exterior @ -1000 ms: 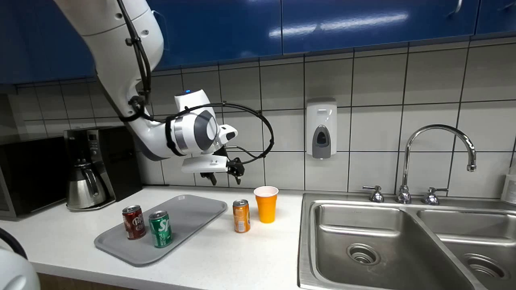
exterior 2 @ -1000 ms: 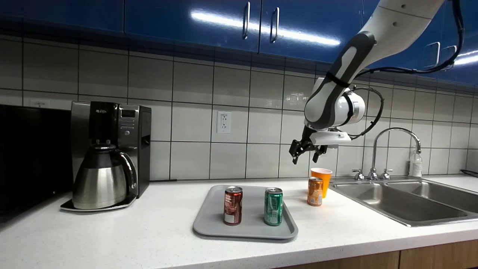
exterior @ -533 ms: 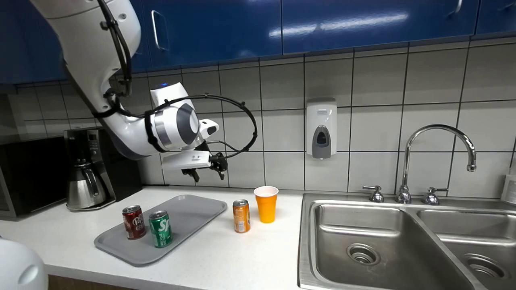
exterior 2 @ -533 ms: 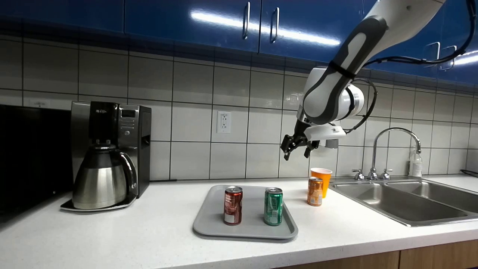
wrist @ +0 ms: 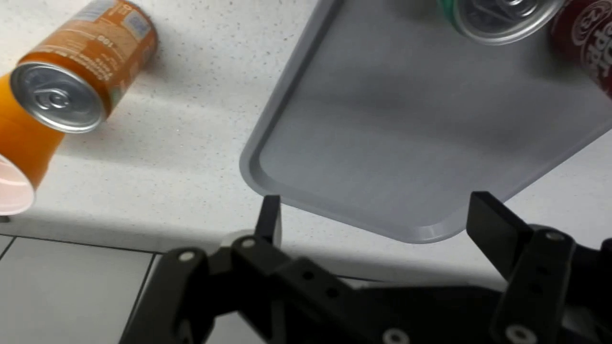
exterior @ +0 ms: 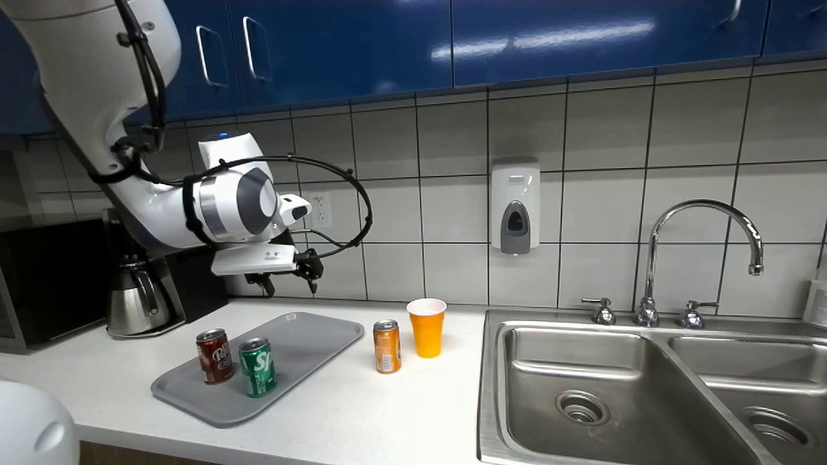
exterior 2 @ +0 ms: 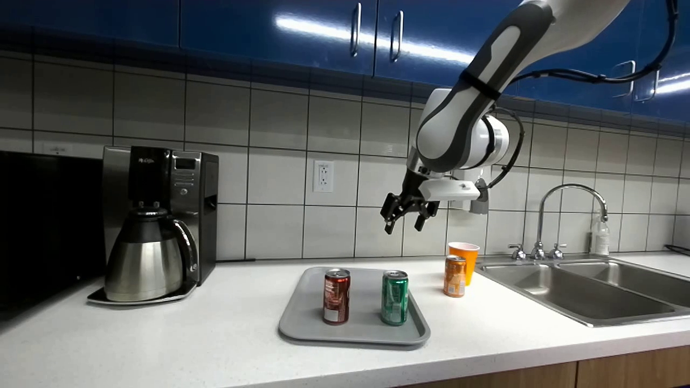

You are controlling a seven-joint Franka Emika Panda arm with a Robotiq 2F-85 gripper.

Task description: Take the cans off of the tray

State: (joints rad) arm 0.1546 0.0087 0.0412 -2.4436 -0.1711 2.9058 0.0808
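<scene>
The dark red can (exterior: 215, 356) and the green can (exterior: 257, 368) stand upright on the grey tray (exterior: 310, 342). In an exterior view, the dark red can (exterior 2: 337, 296) and green can (exterior 2: 395, 298) stand apart on the tray's near half. The orange-copper can (exterior: 387, 347) stands upright on the counter beside the tray. My gripper (exterior: 291, 289) is open and empty, well above the tray's far end. In the wrist view the gripper (wrist: 375, 200) shows nothing between its fingers; the green can (wrist: 502, 14) and dark red can (wrist: 590, 48) are cut off by the frame.
An orange-yellow cup (exterior: 426, 332) stands close to the orange-copper can. The steel sink (exterior: 492, 387) with its faucet is on the sink side of the counter. A coffee maker (exterior 2: 156, 226) stands beyond the tray's opposite side. The tiled wall (exterior 2: 275, 231) backs the counter.
My arm and open gripper have moved left in both exterior views, away from the orange-copper can and cup to above the tray's far part. The cans, tray and cup have not moved.
</scene>
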